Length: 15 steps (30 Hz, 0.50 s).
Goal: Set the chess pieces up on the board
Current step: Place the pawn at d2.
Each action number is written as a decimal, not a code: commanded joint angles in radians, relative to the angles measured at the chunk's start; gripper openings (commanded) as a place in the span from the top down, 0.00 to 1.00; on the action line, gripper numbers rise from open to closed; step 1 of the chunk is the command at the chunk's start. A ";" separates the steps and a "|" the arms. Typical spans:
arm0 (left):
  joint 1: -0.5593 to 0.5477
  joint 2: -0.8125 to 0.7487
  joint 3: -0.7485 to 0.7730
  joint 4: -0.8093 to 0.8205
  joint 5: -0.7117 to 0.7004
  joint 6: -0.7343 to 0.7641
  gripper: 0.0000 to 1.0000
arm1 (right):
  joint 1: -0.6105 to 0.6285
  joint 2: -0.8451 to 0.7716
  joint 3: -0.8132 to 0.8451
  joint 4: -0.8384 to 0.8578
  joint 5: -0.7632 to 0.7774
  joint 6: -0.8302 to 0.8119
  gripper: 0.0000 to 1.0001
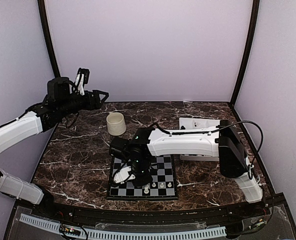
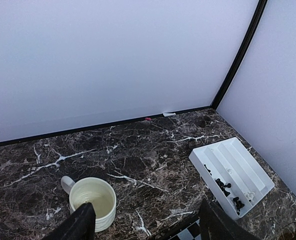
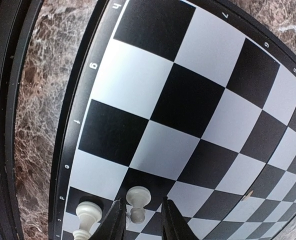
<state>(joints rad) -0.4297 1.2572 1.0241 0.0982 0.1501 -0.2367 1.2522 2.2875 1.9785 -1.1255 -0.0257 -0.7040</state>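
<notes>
The board lies at the near middle of the table. A few white chess pieces stand along its near edge. My right gripper hangs low over the board's near left part. In the right wrist view its jaws stand slightly apart around an upright white pawn, with a small gap on the right side. Another white piece stands just to the left. My left gripper is raised at the back left, open and empty. Black pieces lie in the white tray.
A cream mug stands behind the board; it also shows in the left wrist view. The white compartmented tray sits at the back right, partly hidden by the right arm. The board's corner shows below the left fingers.
</notes>
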 commanded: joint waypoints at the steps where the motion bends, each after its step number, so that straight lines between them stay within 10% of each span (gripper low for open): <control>1: -0.001 -0.010 0.010 -0.002 0.011 0.016 0.26 | 0.011 -0.031 0.025 0.003 0.021 -0.001 0.72; 15: -0.001 0.046 0.017 0.004 0.053 0.069 0.26 | -0.339 -0.426 -0.270 0.116 -0.096 0.018 0.69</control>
<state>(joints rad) -0.4297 1.2900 1.0256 0.0971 0.1684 -0.2016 1.0649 1.9862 1.8118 -1.0698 -0.0875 -0.7044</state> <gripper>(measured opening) 0.739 0.315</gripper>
